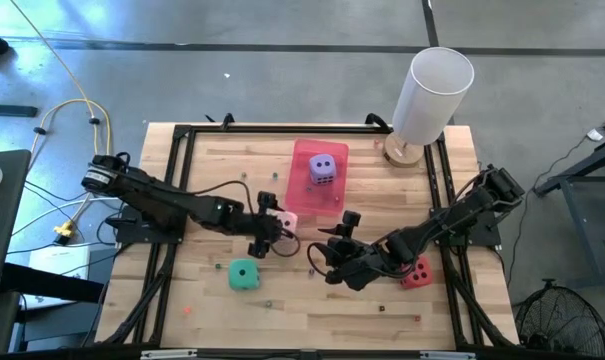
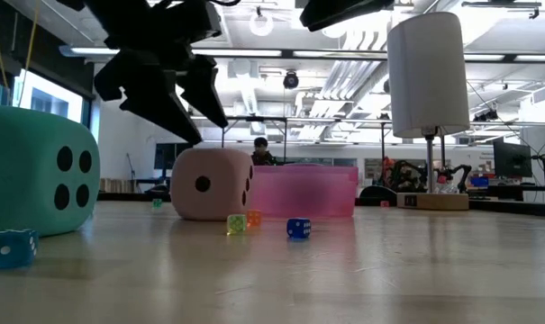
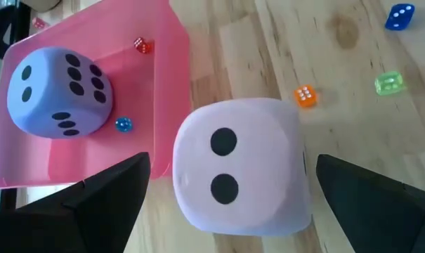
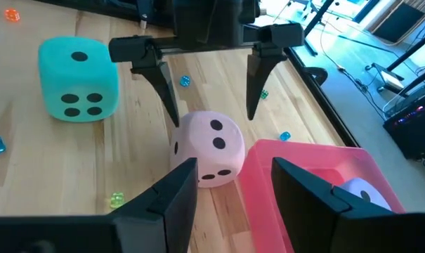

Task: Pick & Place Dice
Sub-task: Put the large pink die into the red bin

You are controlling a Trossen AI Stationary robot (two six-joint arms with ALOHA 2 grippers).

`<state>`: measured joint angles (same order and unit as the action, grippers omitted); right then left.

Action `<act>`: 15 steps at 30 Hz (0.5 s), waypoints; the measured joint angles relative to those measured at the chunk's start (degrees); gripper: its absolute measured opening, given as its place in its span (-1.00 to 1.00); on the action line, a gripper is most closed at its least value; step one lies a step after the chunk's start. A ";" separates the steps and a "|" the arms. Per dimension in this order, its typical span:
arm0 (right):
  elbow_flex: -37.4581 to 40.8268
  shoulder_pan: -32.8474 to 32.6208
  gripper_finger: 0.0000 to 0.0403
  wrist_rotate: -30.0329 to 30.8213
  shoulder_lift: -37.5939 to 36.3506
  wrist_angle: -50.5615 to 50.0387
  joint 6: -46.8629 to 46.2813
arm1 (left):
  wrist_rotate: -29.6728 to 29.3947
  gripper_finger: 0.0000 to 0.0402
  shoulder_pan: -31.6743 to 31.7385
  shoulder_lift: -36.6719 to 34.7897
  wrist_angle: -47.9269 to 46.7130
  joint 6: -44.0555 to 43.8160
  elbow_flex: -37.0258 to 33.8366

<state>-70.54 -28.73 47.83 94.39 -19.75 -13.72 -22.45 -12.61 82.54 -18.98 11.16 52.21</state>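
Nearest the low camera: a small blue die on the table, in front of the teal die.

Left to right, high view:
- Teal die sits on the wood just in front of the left claw, apart from it.
- Left claw hangs over the pink die, jaws spread wide, one finger on each side, neither touching; it holds nothing. The right wrist view confirms this: both fingers straddle the die with gaps.
- Pink die rests on the table, just beside the tray, near its front corner. Whether it touches the tray wall, cannot tell.
- Purple die lies inside the tray, beyond the left claw.
- Right claw hovers to the right of the pink die, jaws partly open and empty, pointing toward the left claw.
- Red die sits to the right of the right claw, beside its arm.
- White cylinder on a wooden base stands at the far right corner.

Small dice are scattered on the wood: orange, green.
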 joint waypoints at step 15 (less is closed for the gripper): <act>0.00 0.00 -0.14 -0.02 0.00 0.18 -0.02 | 8.80 0.98 4.79 0.55 -1.06 -5.22 0.11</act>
<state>-70.54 -28.73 47.81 94.39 -19.57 -13.73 -13.65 -7.82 83.09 -20.04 5.94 52.31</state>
